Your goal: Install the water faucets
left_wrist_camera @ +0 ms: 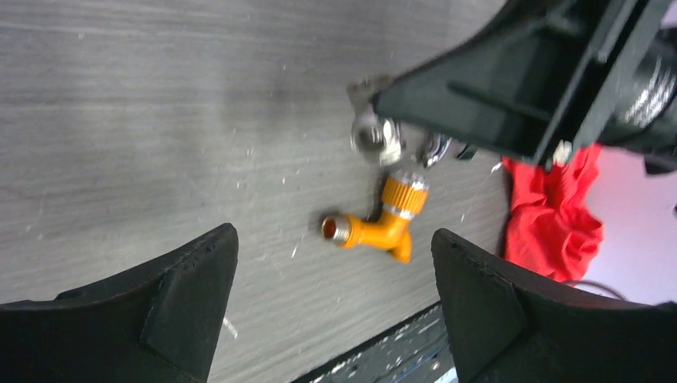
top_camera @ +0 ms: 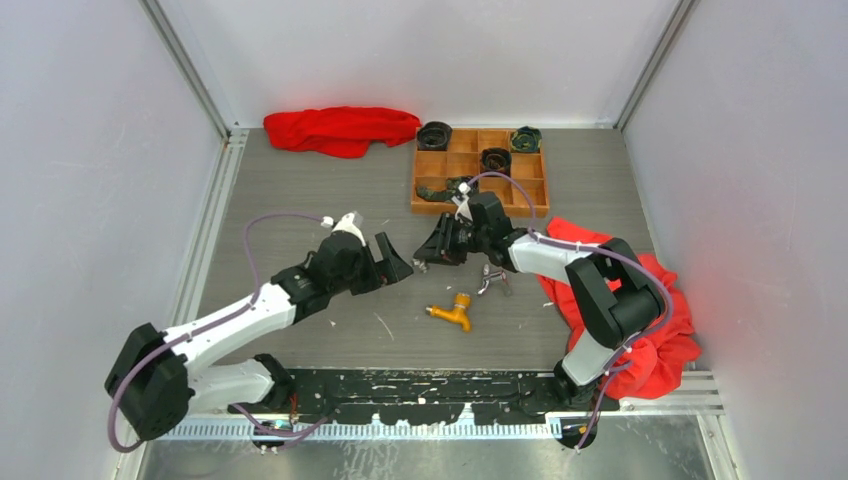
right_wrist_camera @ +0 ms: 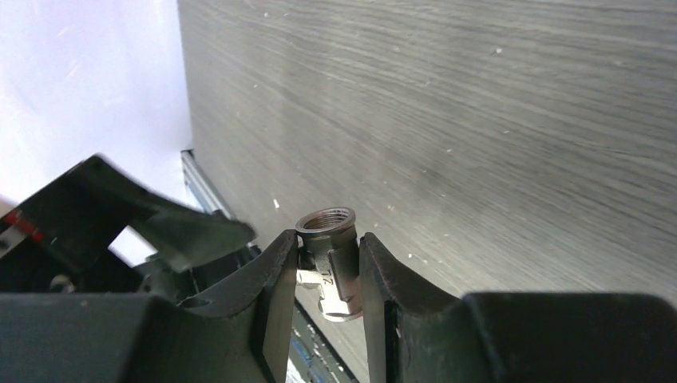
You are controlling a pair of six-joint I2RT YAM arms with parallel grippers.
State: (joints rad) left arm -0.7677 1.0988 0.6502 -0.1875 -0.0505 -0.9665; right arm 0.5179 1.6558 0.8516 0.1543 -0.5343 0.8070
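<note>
My right end effector (right_wrist_camera: 327, 249) pinches a grey threaded fitting (right_wrist_camera: 327, 220). My left end effector (top_camera: 396, 260), spread, hovers left of the orange faucet (top_camera: 452, 312).

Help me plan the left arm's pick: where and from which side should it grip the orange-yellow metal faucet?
Probably across the straight barrel of the orange-yellow metal faucet, between threaded end and elbow, coming from above: it lies flat on the grey table, barrel exposed.

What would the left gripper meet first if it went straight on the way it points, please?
Probably the grey fitting in the right gripper, just ahead of its open fingers; the right gripper looks in line, though depth is unclear.
</note>
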